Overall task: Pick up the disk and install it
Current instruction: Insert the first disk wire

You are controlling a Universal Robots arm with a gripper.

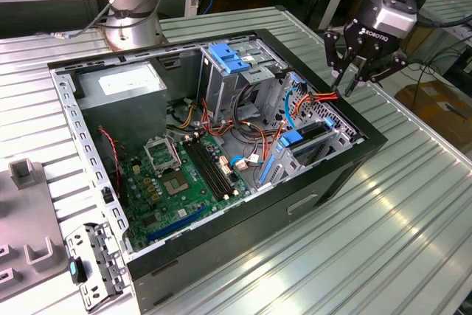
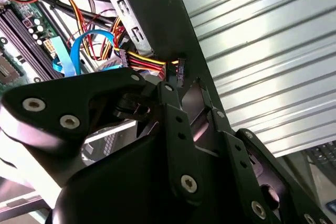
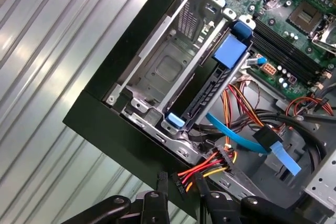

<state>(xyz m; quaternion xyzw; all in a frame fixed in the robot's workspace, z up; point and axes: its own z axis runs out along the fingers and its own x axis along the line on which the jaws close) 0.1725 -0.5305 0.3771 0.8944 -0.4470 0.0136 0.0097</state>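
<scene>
Disk (image 3: 206, 94) looks already slotted on edge in the drive bay at the case (image 1: 221, 245) corner, blue rails showing, so pick-up & seating prob. done. End effector (image 1: 344, 88) hangs over the case rim near it, apparently not yet closed on the power plug (image 3: 176, 181) w/ red/yellow wires. Plug isn't in the disk yet and the blue data cable (image 3: 236, 135) looks loose, so cabling seems left.

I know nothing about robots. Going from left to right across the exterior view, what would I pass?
Grey plastic fixture → small metal bracket with a blue tab → empty processor socket on the green motherboard → blue handle of the drive cage → gripper above the case's edge → cardboard box.
</scene>
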